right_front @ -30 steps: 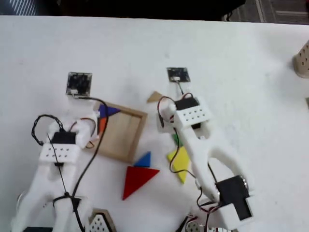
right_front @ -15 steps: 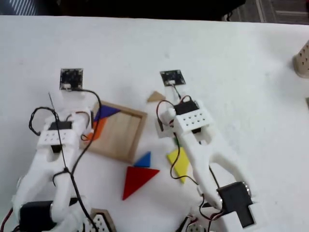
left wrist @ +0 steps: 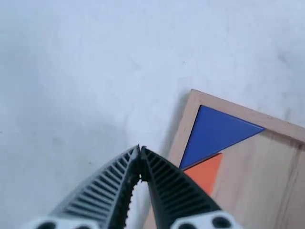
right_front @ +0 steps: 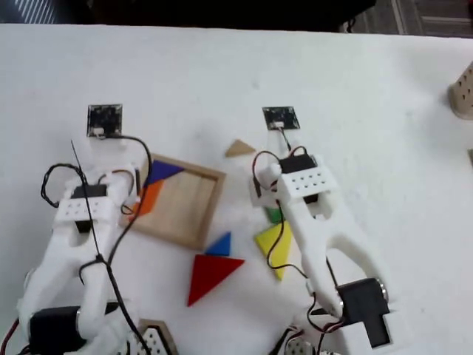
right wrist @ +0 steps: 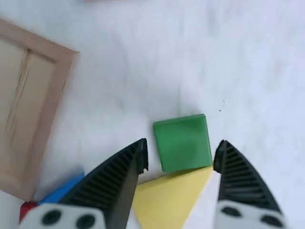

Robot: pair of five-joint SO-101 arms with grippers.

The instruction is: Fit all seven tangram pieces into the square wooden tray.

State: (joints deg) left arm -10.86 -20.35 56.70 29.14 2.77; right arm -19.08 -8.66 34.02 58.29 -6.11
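Note:
The square wooden tray [right_front: 194,210] [left wrist: 267,157] [right wrist: 28,95] lies left of centre with a dark blue triangle [right_front: 162,171] [left wrist: 214,131] and an orange piece [right_front: 149,197] [left wrist: 204,172] in its left corner. My left gripper [left wrist: 141,164] is shut and empty just outside that corner. My right gripper [right wrist: 180,155] is open, its jaws on either side of the green square [right wrist: 183,142] [right_front: 274,215]. The yellow triangle [right_front: 275,248] [right wrist: 167,193] touches the green square. A light blue triangle [right_front: 219,244] [right wrist: 62,191], a red triangle [right_front: 208,274] and a tan triangle [right_front: 238,149] lie loose on the table.
Two small black boards [right_front: 104,120] [right_front: 281,117] with cables are mounted on the arms. A perforated wooden block [right_front: 463,92] stands at the right edge. The white table is open at the back and right.
The right arm has shifted slightly right, over the green square. The left arm has drawn back from the tray and away to the left, leaving the orange piece in it.

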